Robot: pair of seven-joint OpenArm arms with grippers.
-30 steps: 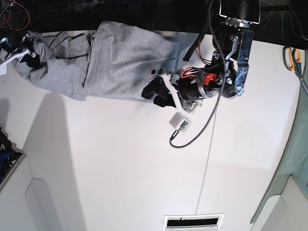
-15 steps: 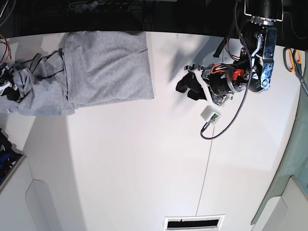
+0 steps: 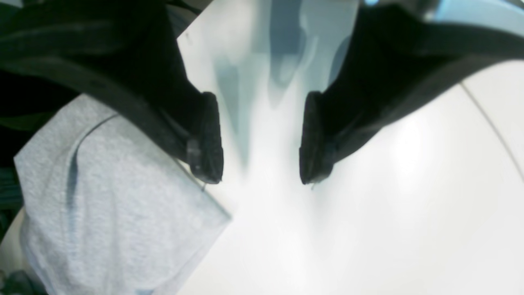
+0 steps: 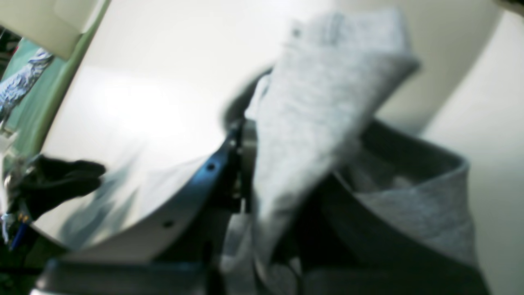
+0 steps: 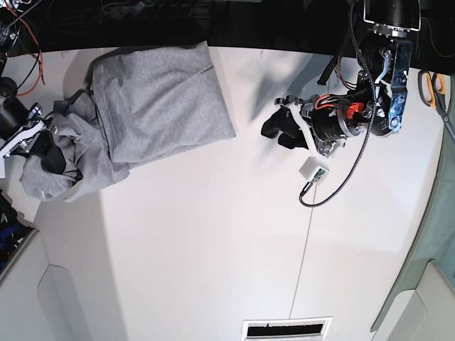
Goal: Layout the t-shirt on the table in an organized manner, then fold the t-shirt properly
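While the right hand pinches crumpled heather-grey t-shirt at nine o'clock, the left hand, pads spread, hovers over the glossy white tabletop.

No text, label, brand, number or sign can be read in any of the views. The t-shirt shows only plain heather-grey cloth, with no lettering in sight, and the right wrist view is too blurred to make out any marking.
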